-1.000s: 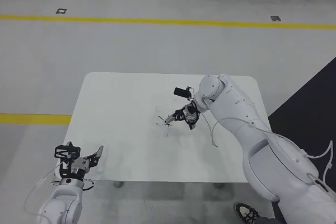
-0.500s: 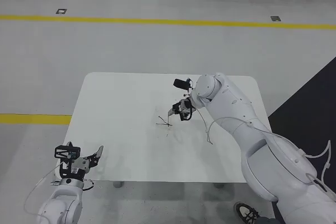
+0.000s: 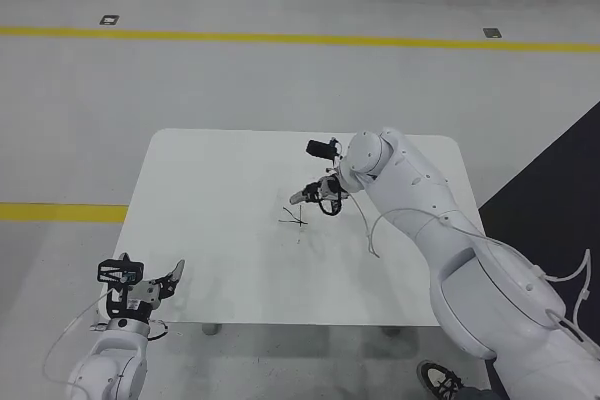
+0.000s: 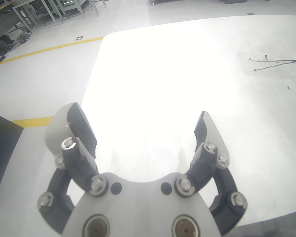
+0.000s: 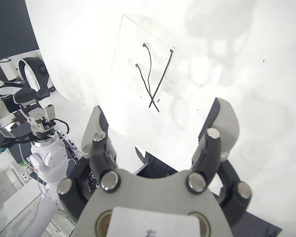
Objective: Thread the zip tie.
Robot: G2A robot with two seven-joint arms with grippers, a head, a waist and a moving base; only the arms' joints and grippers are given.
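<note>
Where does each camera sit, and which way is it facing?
Top view: overhead, facing down on the table and zip ties; both arms show.
Left wrist view: on the left wrist, facing across the table past the open left gripper.
Right wrist view: on the right wrist, facing down past the open right gripper.
All three share the zip ties.

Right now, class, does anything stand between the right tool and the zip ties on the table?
Nothing visible does. The right tool hangs open above the white table, and the three crossed zip ties lie at a clear holder just ahead of it.
</note>
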